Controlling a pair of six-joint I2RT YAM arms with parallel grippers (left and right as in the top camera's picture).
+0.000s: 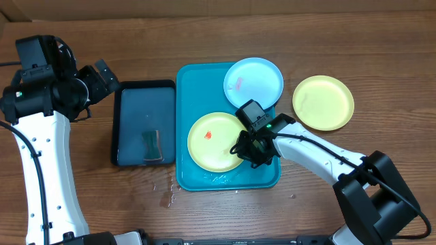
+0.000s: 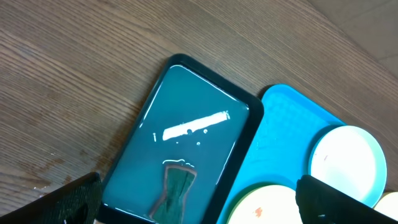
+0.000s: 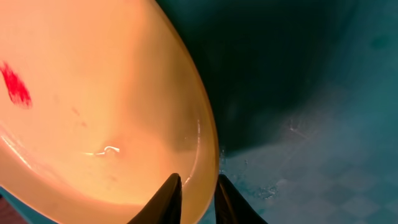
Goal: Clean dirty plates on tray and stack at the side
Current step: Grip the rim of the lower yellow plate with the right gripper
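Note:
A yellow-green plate with an orange smear lies on the turquoise tray. My right gripper is closing on this plate's right rim. In the right wrist view its fingers straddle the rim of the plate, which is tilted above the wet tray. A light blue plate with a pink smear rests at the tray's far right corner. A second yellow-green plate lies on the table to the right. My left gripper is open and empty, high at the left.
A dark navy tray holding water and a green sponge stands left of the turquoise tray. The left wrist view shows it with the sponge. Water drops lie on the wooden table in front.

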